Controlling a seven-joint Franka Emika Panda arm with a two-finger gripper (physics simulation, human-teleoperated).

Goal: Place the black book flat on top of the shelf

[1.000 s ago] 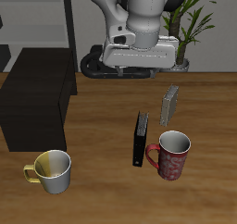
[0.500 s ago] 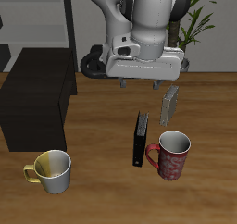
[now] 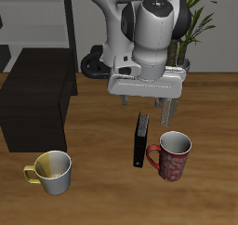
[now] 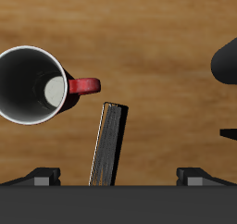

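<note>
The black book [image 3: 140, 140] stands on its long edge on the wooden table, beside a red mug [image 3: 172, 154]. My gripper [image 3: 144, 103] is open and empty. It hangs just above the far end of the book, its fingers spread wider than the book is thick. In the wrist view the book [image 4: 109, 144] lies between my two fingertips [image 4: 44, 175], with the gripper [image 4: 118, 176] centred over it. The shelf [image 3: 37, 99] is a low black cabinet with a bare flat top at the table's side, well away from the book.
The red mug [image 4: 37, 84] stands close to the book, its handle towards it. A yellow mug [image 3: 53, 171] stands near the front edge. A tall grey frame [image 3: 65, 24] and a plant [image 3: 193, 19] stand at the back. The top of the grey book is hidden behind my gripper.
My gripper has come down and forward towards the black book, and now covers the top of the grey book. Book and mugs have not moved.
</note>
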